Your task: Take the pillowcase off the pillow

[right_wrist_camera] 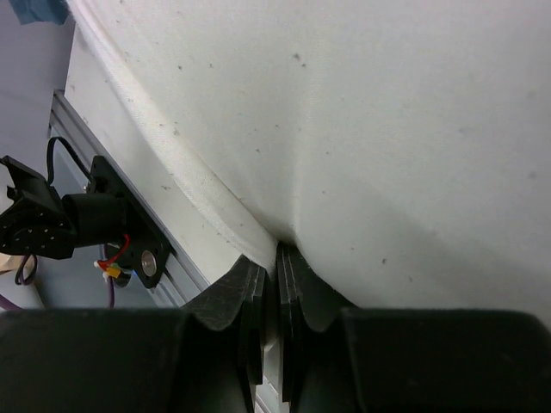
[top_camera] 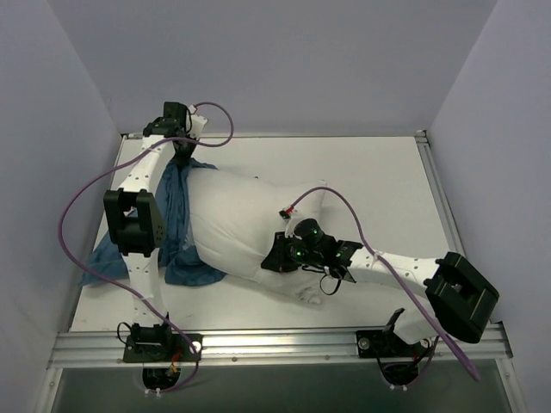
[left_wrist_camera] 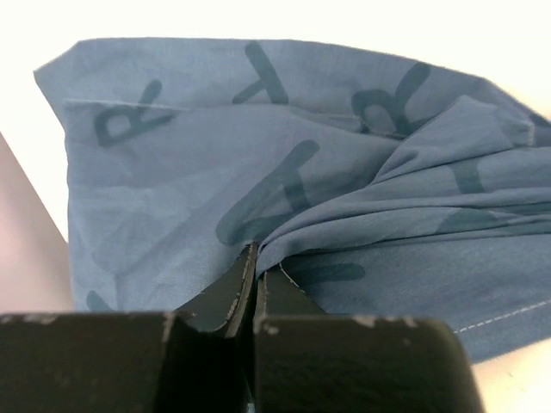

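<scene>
Now: left fingers (left_wrist_camera: 237, 288) pinched shut on pillowcase (top_camera: 176, 219) fold near far-left corner of counter (top_camera: 379, 172), likely to drag cover on. Right fingers (right_wrist_camera: 245, 292) clamped on pillow (top_camera: 241, 224) seam toward near edge, anchoring it. Pillowcase bunched at pillow's end by left edge.
</scene>
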`<state>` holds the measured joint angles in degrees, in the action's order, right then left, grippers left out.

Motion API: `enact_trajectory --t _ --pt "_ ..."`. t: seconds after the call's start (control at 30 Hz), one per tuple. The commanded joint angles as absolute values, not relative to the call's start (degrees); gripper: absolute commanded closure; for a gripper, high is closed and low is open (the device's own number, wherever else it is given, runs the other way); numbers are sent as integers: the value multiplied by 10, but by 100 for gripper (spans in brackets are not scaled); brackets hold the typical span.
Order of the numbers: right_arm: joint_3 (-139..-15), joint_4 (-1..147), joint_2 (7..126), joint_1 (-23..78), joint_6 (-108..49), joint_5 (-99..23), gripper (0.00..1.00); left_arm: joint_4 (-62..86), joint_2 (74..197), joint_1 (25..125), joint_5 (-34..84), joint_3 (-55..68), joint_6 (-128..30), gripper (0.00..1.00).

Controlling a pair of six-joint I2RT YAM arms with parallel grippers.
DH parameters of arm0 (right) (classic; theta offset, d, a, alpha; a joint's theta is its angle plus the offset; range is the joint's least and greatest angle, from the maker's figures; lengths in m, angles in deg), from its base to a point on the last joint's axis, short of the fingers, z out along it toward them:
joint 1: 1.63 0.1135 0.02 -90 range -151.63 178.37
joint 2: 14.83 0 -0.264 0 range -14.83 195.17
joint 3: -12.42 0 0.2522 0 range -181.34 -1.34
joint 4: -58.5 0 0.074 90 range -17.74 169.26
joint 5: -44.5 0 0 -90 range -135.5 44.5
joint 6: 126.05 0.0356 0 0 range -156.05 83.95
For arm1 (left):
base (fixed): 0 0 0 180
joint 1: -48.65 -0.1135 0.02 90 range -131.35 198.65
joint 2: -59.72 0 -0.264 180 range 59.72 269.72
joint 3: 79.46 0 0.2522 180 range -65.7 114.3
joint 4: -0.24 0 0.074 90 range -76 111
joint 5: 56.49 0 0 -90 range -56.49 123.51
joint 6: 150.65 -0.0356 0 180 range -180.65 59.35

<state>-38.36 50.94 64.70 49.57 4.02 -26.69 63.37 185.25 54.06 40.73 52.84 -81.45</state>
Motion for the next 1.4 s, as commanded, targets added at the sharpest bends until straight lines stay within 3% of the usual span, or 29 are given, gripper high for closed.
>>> enact_trajectory --t 0.0,0.03,0.13,0.17,0.2,0.23,0.6,0.7,0.97,1.07,1.2,1.27,1.33,1.37 --pt "-370 735 665 496 44 -241 100 528 1814 547 445 525 -852 97" --pt "-376 751 659 486 40 -256 100 537 1809 553 441 527 -855 96" --pt "-400 798 619 412 16 -279 100 566 1796 566 392 537 -857 68" --pt "-407 812 609 392 6 -285 100 578 1793 566 370 551 -853 54" --pt "-417 839 595 373 -5 -292 100 593 1790 566 344 561 -852 15" --pt "-438 852 592 343 -18 -298 100 625 1781 566 289 572 -851 6" --pt "-539 930 601 226 -127 -259 100 861 1631 533 60 624 -839 6" --pt "-544 921 599 214 -121 -255 100 939 1571 509 52 561 -881 6" --pt "-536 911 588 205 -116 -255 100 992 1373 431 129 159 -989 6" --pt "-530 908 586 203 -115 -254 100 986 1325 435 127 75 -999 6" --pt "-519 898 583 202 -110 -250 100 860 1321 438 190 -35 -972 6" --pt "-514 891 581 201 -106 -249 100 811 1342 442 192 -48 -955 1" --pt "-513 890 583 200 -107 -255 100 735 1372 450 200 -44 -928 17" --pt "-512 889 583 196 -107 -256 100 715 1382 460 206 -36 -921 19"
